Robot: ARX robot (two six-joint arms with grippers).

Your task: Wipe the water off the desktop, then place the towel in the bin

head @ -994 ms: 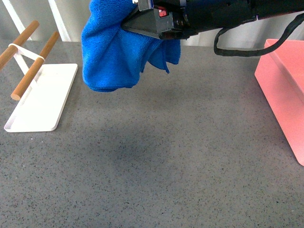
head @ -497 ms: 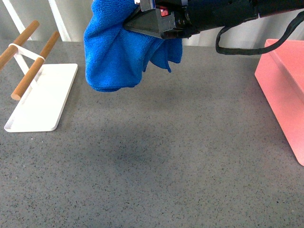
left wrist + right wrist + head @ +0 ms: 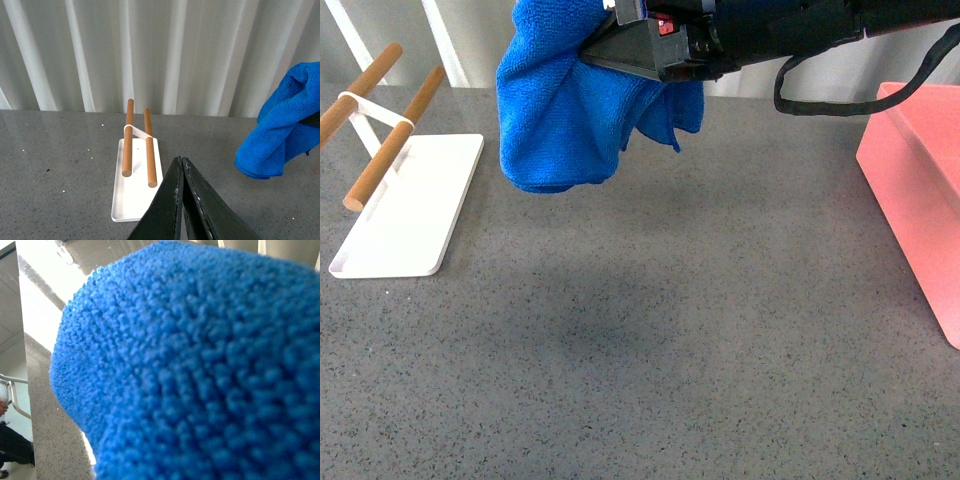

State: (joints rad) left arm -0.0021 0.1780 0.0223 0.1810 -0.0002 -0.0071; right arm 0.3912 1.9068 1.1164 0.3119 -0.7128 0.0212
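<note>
Count: one towel (image 3: 560,110), one bin (image 3: 910,190), one white tray (image 3: 420,210) carrying two wooden bars (image 3: 395,135), two grippers. Everything below is placed from the tray. The towel is off the desktop (image 3: 670,400), up in the air on the tray's bin-ward side, nearer the tray than the bin and higher than the bar tops. It is bunched, with the long axis roughly vertical. The rounded lower end points down at the desktop without touching it, and a smaller flap hangs off its bin-facing edge. The right gripper (image 3: 620,50) comes in from the bin side, arm near horizontal, dark fingers clenched into the towel's upper part and carrying it. The right wrist view is filled by blue plush at close range and shows no jaws. The left gripper (image 3: 180,165) shows only in the left wrist view: its two dark fingers are pressed tip to tip with nothing between them, over the tray's near short end. In that view the towel hangs well off the tray's long side. The bars run parallel along the tray's long axis, joined by a white crosspiece. The bin sits well apart from the tray, across the desktop, cut by the frame edge. A faint darker patch lies on the desktop below the towel; shadow or wet, cannot tell.
</note>
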